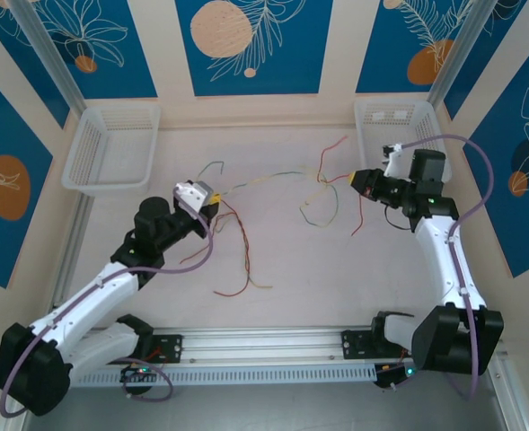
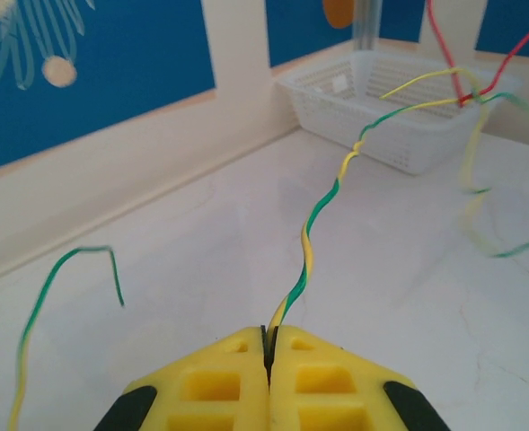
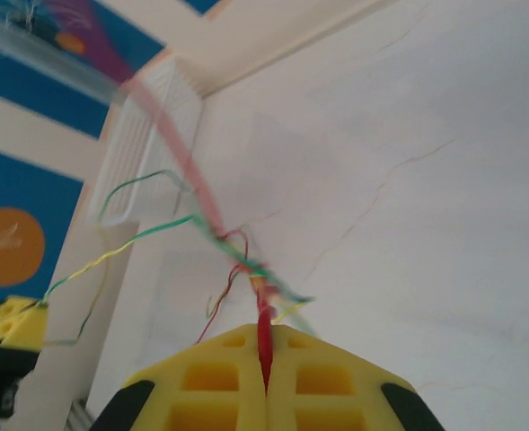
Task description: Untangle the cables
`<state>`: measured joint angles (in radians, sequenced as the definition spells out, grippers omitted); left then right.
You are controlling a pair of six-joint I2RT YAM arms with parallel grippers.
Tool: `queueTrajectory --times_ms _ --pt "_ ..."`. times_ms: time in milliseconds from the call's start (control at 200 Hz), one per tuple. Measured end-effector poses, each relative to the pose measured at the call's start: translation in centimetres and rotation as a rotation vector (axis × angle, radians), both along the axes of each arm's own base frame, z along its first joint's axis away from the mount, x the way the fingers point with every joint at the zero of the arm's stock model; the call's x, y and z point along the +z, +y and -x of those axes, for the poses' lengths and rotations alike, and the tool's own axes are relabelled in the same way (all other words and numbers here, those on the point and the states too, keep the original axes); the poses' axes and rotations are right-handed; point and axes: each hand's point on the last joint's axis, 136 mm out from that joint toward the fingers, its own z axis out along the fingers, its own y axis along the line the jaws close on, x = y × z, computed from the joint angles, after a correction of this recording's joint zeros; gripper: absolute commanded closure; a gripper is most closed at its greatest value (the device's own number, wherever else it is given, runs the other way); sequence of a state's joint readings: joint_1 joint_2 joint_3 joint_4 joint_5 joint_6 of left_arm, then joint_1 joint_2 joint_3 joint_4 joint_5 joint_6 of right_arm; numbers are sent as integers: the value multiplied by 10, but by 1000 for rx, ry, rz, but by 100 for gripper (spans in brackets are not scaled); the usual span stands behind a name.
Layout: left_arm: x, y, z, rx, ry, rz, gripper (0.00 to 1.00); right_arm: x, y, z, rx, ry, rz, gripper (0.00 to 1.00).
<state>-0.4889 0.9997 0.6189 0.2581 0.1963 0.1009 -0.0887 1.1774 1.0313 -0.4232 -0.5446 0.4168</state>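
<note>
My left gripper (image 1: 212,206) (image 2: 270,334) is shut on a yellow-green cable (image 2: 322,202). That cable runs taut above the table to a knot of red and yellow-green cables (image 1: 322,184) (image 3: 246,265) hanging in front of my right gripper (image 1: 356,180) (image 3: 266,330). The right gripper is shut on a red cable (image 3: 264,314) that leads into the knot. More red and pale cables (image 1: 237,256) lie loose on the table beside the left arm. A free yellow-green end (image 2: 66,269) curls up left of the left gripper.
Two white baskets stand at the back, one at the left (image 1: 111,148) and one at the right (image 1: 399,121) (image 2: 408,99). An aluminium rail (image 1: 264,346) runs along the near edge between the arm bases. Walls close in the table on three sides.
</note>
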Motion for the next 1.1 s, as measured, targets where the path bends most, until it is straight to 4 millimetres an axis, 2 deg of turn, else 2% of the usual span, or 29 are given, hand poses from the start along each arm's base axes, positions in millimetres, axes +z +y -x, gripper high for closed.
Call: queueTrajectory --times_ms 80,170,195,235,280,380,415,440,455,620,795,880,975,1040,1100 --pt "-9 -13 -1 -53 43 -15 100 -2 32 8 108 13 15 100" --pt "-11 -31 -1 -113 68 -28 100 1 64 17 218 9 29 100" --pt "-10 -36 0 -131 70 -28 94 2 71 19 238 10 31 100" --pt "-8 -42 1 -152 68 -28 77 2 77 20 254 11 39 100" --pt "-5 -45 2 -166 64 -25 69 1 79 20 255 16 50 100" --pt "0 -48 4 -179 53 -22 42 -2 75 16 219 32 80 100" --pt "1 -48 5 -179 55 -21 38 -4 72 15 201 39 89 100" --pt "1 -47 6 -181 52 -24 24 -5 70 14 188 48 95 100" --pt "1 -47 6 -179 59 -20 21 -5 69 14 181 53 98 100" --pt "12 -38 11 -152 29 -27 19 -8 54 12 101 82 132 100" --pt "22 -36 17 -148 12 -36 31 2 50 14 65 71 113 100" --pt "27 -49 28 -194 23 -58 35 8 52 15 67 66 83 100" --pt "48 -69 46 -276 -11 -51 41 16 57 15 74 61 39 100" --pt "64 -83 55 -332 -34 -37 42 23 61 16 83 59 3 100" --pt "70 -94 59 -368 -39 -31 39 30 66 18 97 52 -31 100"
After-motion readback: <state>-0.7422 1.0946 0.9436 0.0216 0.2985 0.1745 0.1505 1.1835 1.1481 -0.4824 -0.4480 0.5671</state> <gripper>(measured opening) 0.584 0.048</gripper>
